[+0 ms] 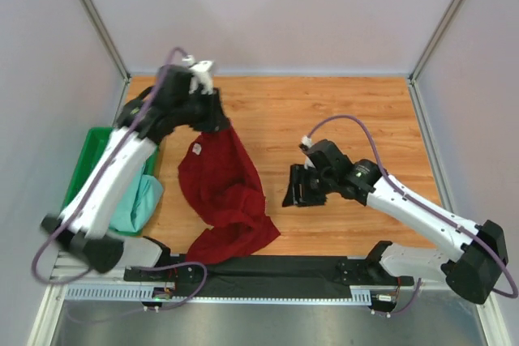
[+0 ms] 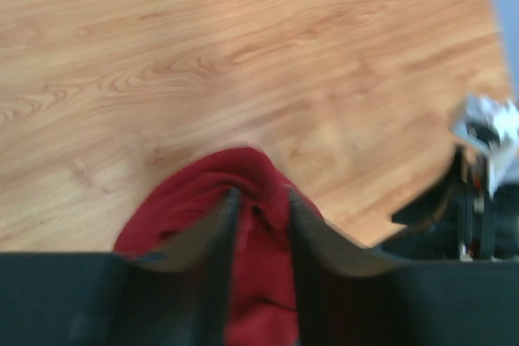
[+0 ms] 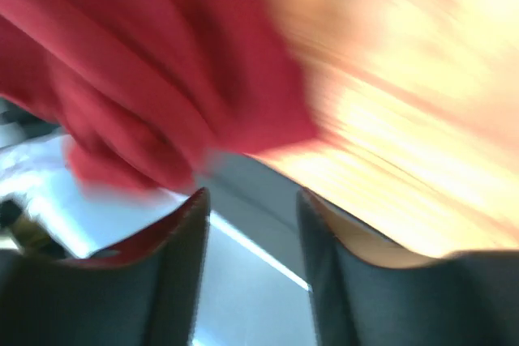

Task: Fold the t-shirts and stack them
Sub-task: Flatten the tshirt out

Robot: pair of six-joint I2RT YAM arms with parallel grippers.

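Along the near edge of the light brown wooden table point(image 1: 340, 111) runs a black mounting rail point(image 1: 268, 269), and the lower hem of the dark red cotton t-shirt point(image 1: 223, 192) lies crumpled on the wood just behind it, left of the table's middle. From there the cloth climbs in a loose, twisted drape toward the table's far-left corner. Over the middle of the table, slightly to the right, hangs the right arm's black two-finger gripper point(image 1: 293, 188). It points at the shirt's right side but stays clear of it in the top view. Its own camera is badly blurred, yet the two fingers point(image 3: 174, 265) stand well apart with nothing between them, and red cloth fills the space beyond. At the table's left edge sits a bright green plastic tray point(image 1: 91, 147), with the pale mint cloth t-shirt point(image 1: 139, 200) bunched at its near end, partly hidden by the left arm. Farthest off, near the table's far-left corner, the left arm's black gripper point(image 1: 212, 115) is raised above the wood, its fingers opening on a fold of the red shirt's top edge.
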